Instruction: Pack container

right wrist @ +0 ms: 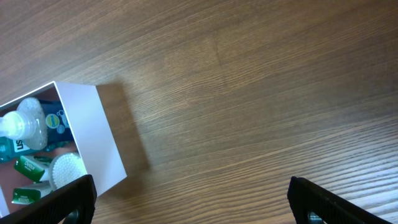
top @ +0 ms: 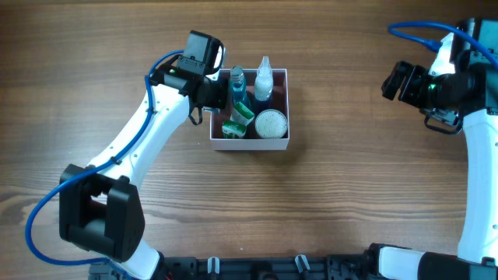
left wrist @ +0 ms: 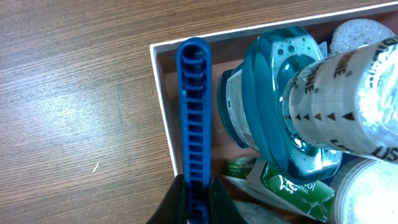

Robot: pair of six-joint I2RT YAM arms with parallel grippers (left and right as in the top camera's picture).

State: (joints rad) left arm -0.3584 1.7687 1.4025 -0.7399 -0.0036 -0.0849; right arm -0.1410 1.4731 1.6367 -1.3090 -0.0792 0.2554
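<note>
The container (top: pixel 249 144) is a square white box with a dusty-pink inside, at the table's middle; its rim shows in the left wrist view (left wrist: pixel 163 106) and its outer wall in the right wrist view (right wrist: pixel 93 137). My left gripper (left wrist: pixel 198 202) is shut on a blue ribbed handle (left wrist: pixel 194 118), which is over the box along its left wall. In the overhead view this gripper (top: pixel 214 93) is at the box's left edge. My right gripper (top: pixel 393 80) is open and empty, far right of the box, over bare table (right wrist: pixel 193 199).
Inside the box are a teal bottle with a clear cap (top: pixel 237 82) (left wrist: pixel 273 106), a clear bottle with a white top (top: pixel 264 78), green-and-white packets (top: pixel 237 124) (left wrist: pixel 292 186) and a round tub of cotton swabs. The wooden table (top: pixel 350 194) surrounds it.
</note>
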